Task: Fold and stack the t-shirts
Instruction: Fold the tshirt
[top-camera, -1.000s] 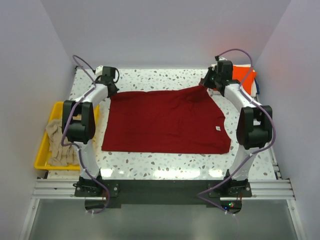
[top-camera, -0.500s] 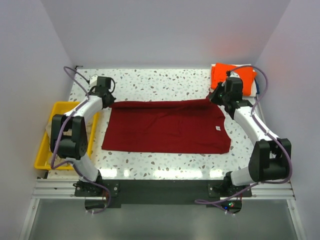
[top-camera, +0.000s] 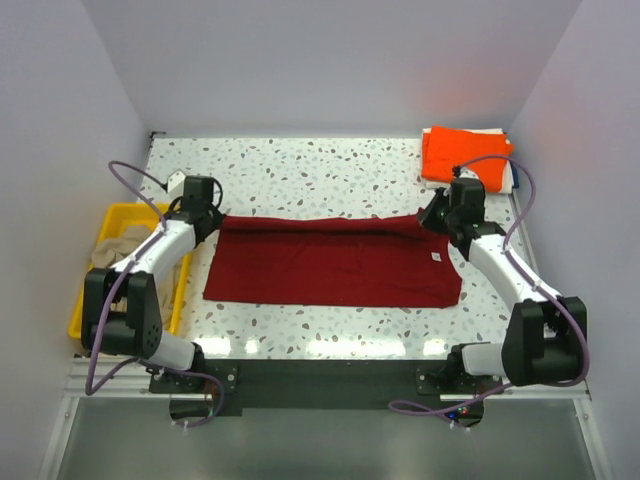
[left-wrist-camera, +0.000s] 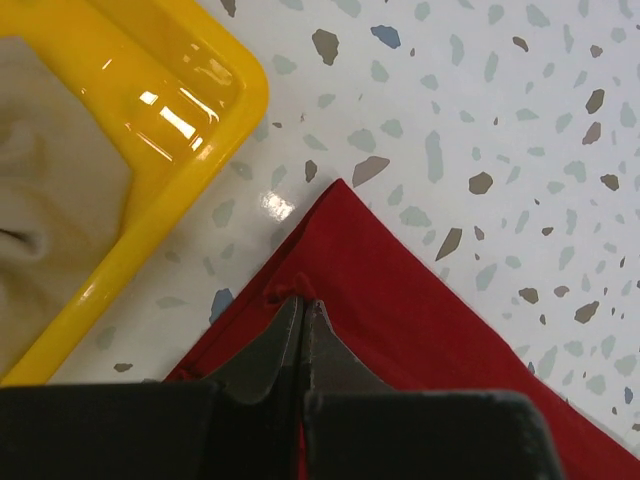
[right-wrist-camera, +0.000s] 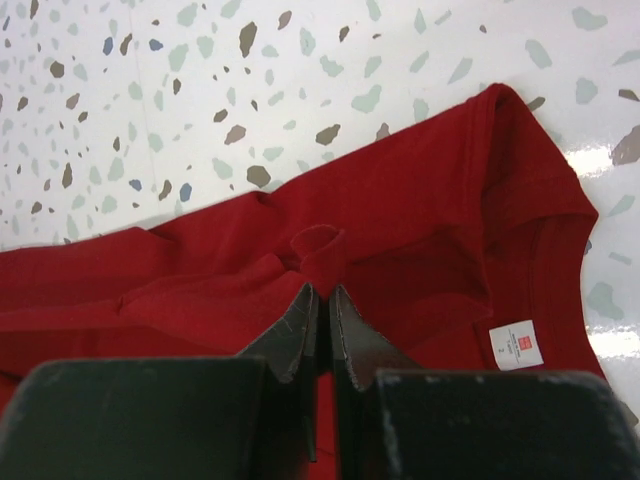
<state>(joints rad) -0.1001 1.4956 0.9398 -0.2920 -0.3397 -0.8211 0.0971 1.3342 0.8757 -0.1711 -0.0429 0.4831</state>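
Operator: where's the dark red t-shirt (top-camera: 330, 265)?

Engineer: on the counter (top-camera: 320, 170) between the arms, collar to the right, neck label (right-wrist-camera: 517, 344) face up. Far edge looks lifted and drawn toward the near side. Orange t-shirt (top-camera: 460, 150) lies folded at the far right corner. Beige t-shirt (top-camera: 115, 245) is in the yellow tray (top-camera: 85, 310), off the left edge.

Operator: hands?

Engineer: left hand (left-wrist-camera: 302, 303) is pinched together on the far-left corner, cloth puckering at the tips, just beside the tray rim. Right hand (right-wrist-camera: 320, 292) is clamped on a bunched pinch near the shoulder, with a small loop of cloth standing above the tips.

Operator: step?

Engineer: my read is a lengthwise fold of about a third, partway over.

Operator: tips for doing it clean?

Engineer: move both hands toward the near edge at matched pace and height. Hold the span between them taut so there's no sag. Land the held edge square along the middle of the shirt. Lower to the cloth before letting go. Steer the left hand clear of the tray. The right pinch is bunched, so expect a crease there that needs smoothing.
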